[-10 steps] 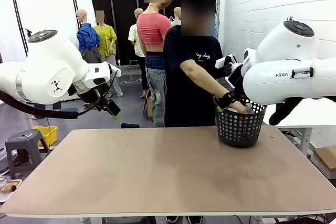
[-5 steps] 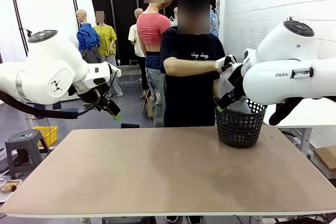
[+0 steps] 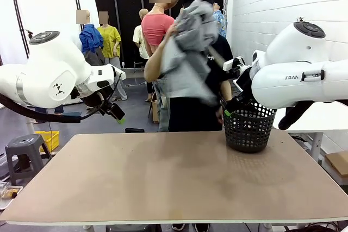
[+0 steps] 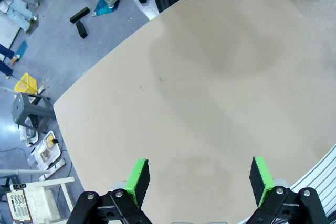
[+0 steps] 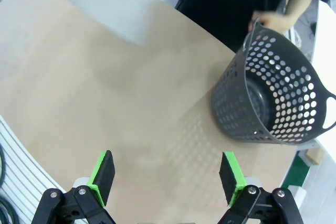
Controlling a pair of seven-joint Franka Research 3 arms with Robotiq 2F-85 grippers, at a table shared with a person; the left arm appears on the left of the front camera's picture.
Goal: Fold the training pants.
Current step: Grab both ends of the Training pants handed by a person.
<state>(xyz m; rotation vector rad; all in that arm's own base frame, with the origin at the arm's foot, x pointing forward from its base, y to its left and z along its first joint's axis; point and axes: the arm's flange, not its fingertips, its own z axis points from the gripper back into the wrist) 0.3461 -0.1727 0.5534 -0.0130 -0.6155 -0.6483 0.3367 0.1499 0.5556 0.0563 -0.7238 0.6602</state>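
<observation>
Across the table, the person holds the light grey training pants (image 3: pixel 187 52) bunched up high in the air, above and left of the black mesh basket (image 3: pixel 248 129). In the right wrist view the training pants (image 5: pixel 121 3) are a pale blur over the table's far part, and a hand (image 5: pixel 273 20) rests on the basket (image 5: pixel 273 103) rim. My left gripper (image 3: pixel 114 113) hangs open above the table's left edge, with nothing between its green pads (image 4: pixel 137 181). My right gripper (image 3: pixel 232 107) is open beside the basket, its own pads (image 5: pixel 102 176) also bare.
The brown table (image 3: pixel 163 177) is bare apart from the basket at its far right. On the floor to the left stand a grey stool (image 3: pixel 24 148) and a yellow crate (image 3: pixel 49 138). A white brick wall runs along the right.
The person has pulled the training pants out of the basket and swung them up to chest and head height. Neither arm has moved.
</observation>
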